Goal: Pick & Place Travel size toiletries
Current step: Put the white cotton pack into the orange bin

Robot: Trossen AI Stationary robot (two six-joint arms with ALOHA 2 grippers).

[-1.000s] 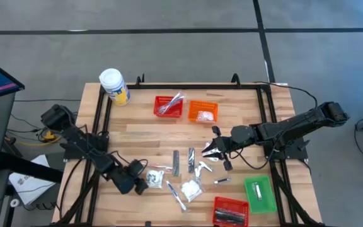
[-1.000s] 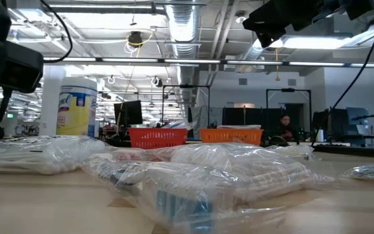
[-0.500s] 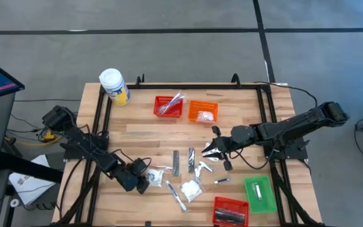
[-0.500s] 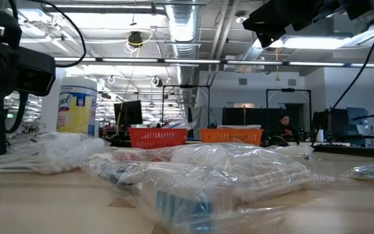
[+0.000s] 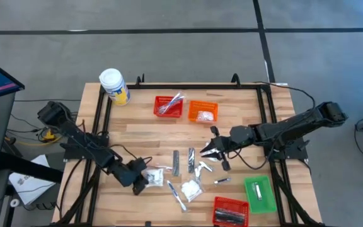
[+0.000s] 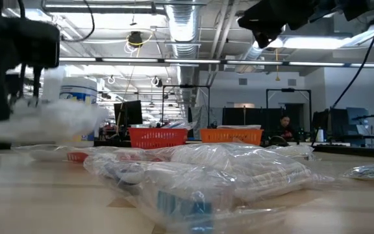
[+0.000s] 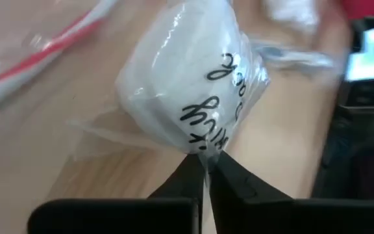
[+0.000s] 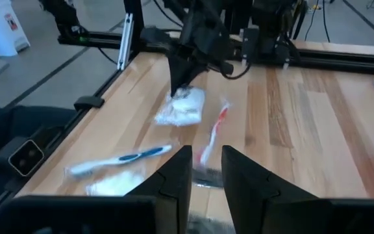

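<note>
One clear-wrapped white packet (image 7: pixel 187 84) w/ handwriting sits at table's 7 o'clock, its wrap edge pinched in the left gripper (image 5: pixel 138 183), fingers closed on it. More packets (image 5: pixel 191 189) & a grey stick (image 5: pixel 176 162) near centre. Right gripper (image 5: pixel 210 152) hovers at 3 o'clock of centre, fingers slightly apart, nothing held
</note>
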